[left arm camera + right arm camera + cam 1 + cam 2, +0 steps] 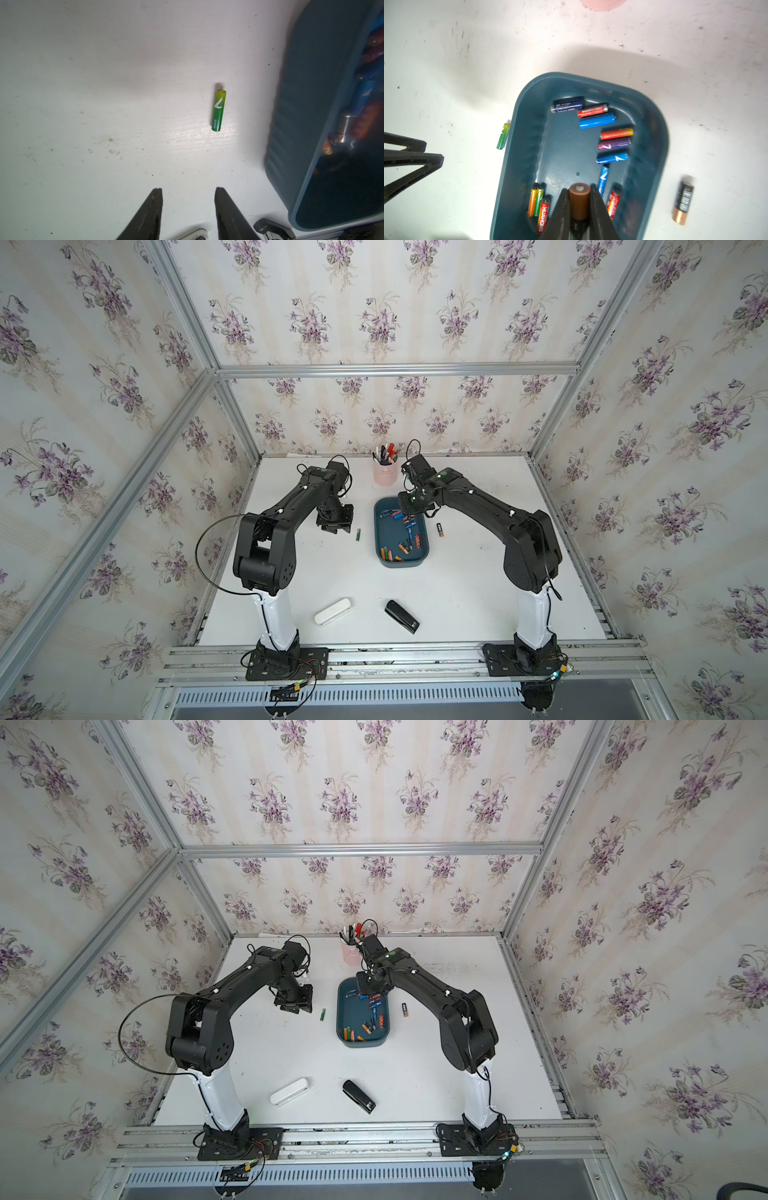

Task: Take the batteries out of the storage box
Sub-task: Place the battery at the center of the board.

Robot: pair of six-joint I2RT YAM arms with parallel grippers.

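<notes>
Right end effector [579, 189] grips a copper-ended battery [579, 205] over the storage box [384, 535] at centre frame; a green battery [358, 534] and a black-and-copper battery [439, 529] lie out on the surface [457, 593], perhaps a dozen batteries [597, 121] remain inside; left end effector [188, 190] half-open, empty.

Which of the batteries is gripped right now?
The copper-brown battery, clamped in the right hand over the storage box; all others lie loose, in the box or on the table.

White surface [457, 593], scuffed w/ dark specks. Teal storage box [399, 563] approx ctr. From box: green battery [358, 534] at 9 o'clock, black-copper battery [439, 529] at 3, pink pen cup [385, 475] at 12, black stapler [401, 616] at 6, white case [333, 612] at 7.
</notes>
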